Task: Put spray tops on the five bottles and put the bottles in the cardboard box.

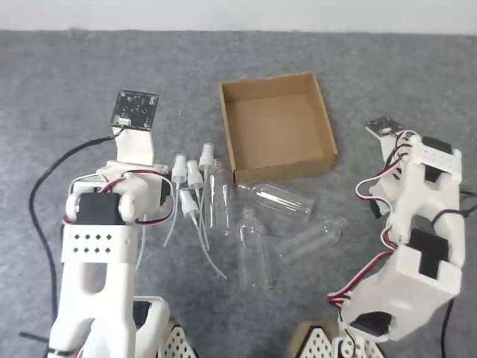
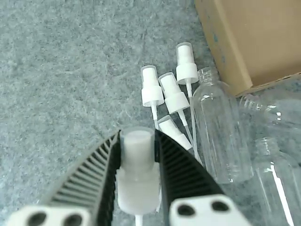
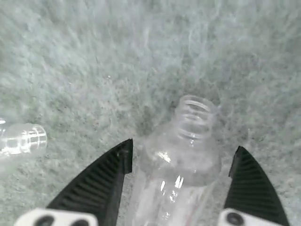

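Left gripper (image 2: 136,135): pinching a white spray top (image 2: 136,181) across its collar. The cap end sits toward the jaw tips and the long axis runs in line with the jaws. The start of the thin dip tube shows at the wrist end.

Right gripper (image 3: 183,147): spread, one jaw on either side of a clear bottle (image 3: 181,183). A narrow gap shows on at least one side, and no squeeze is evident. The bottle's long axis runs along the gripper, and its open threaded neck points away from the wrist, past the jaw tips. It rests on the grey table (image 3: 94,56).

Relation that matters: top and bottle sit in separate arms, well apart, with the bottle off to the left gripper's right. Judged next: the right jaws close on the bottle and present the neck. The left arm then brings the top over with the tube end leading, and the two long axes need to line up before the tube will enter.

Outward: four loose spray tops (image 2: 171,92) lie just beyond the left gripper, one partly hidden behind a jaw. Beside them are uncapped spare bottles (image 1: 253,250), lying at mixed angles between the arms. The cardboard box (image 1: 283,170) stands beyond them, open side up, with none of the bottles in it. No capped bottle is visible, so the task is judged to be at its first top.
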`<action>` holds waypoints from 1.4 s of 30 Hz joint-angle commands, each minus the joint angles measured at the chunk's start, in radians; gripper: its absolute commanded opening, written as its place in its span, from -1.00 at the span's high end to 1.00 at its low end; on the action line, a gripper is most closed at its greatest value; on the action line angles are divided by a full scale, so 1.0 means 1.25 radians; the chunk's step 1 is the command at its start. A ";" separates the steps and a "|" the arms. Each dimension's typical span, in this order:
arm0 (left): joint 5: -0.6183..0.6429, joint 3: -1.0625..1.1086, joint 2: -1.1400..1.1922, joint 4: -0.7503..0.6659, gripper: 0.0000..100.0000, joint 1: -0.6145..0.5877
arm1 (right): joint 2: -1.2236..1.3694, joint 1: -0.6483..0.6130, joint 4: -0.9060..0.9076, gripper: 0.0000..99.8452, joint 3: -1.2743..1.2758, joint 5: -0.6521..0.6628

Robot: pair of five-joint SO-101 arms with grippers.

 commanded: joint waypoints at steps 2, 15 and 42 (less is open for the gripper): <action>0.005 -0.002 -0.026 -0.022 0.98 0.002 | -0.013 0.012 0.010 0.64 -0.033 -0.012; 0.004 -0.057 -0.033 -0.029 0.98 0.002 | -0.138 -0.023 0.201 0.97 -0.314 -0.047; 0.265 -0.213 -0.341 -0.292 0.98 -0.005 | -0.818 -0.910 -0.499 0.99 0.438 -0.425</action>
